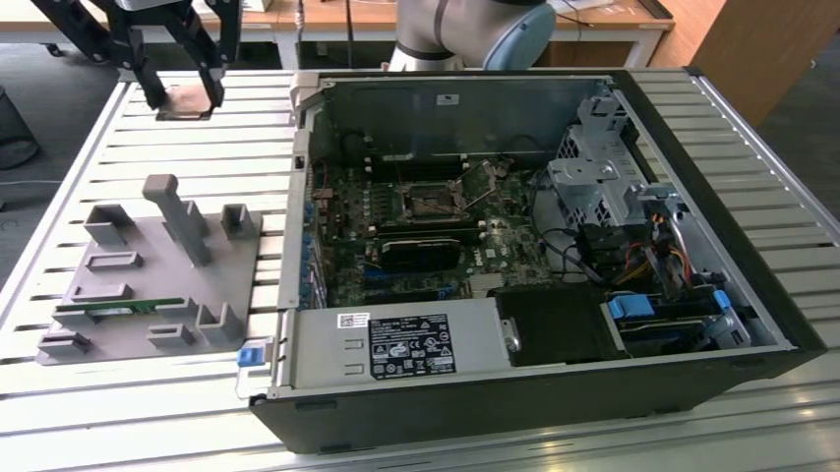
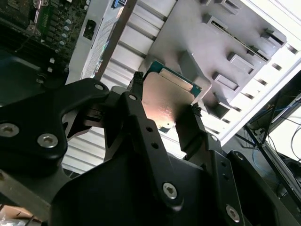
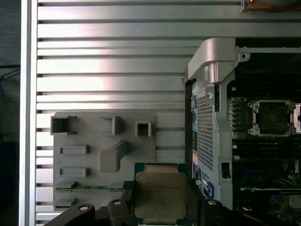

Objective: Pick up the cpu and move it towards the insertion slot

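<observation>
My gripper (image 1: pixel 181 96) hangs high over the slatted table at the exterior view's far left, outside the open computer case. It is shut on the cpu (image 1: pixel 185 102), a flat square chip with a shiny metal top. In both wrist views the cpu (image 2: pixel 165 106) (image 3: pixel 160 193) sits clamped by its edges between the black fingers (image 2: pixel 141 122), held level above the table. The insertion slot (image 1: pixel 430 200) (image 3: pixel 272 117), a dark square socket in a silvery frame, lies on the motherboard inside the case, well to the exterior view's right of the gripper.
A grey fixture plate (image 1: pixel 138 280) (image 3: pixel 89 165) with upright posts lies on the table beside the case and carries a green memory stick (image 1: pixel 118 308). The case wall (image 1: pixel 305 187) stands between gripper and socket. Cables, a drive cage (image 1: pixel 597 172) and a power supply (image 1: pixel 393 346) crowd the case.
</observation>
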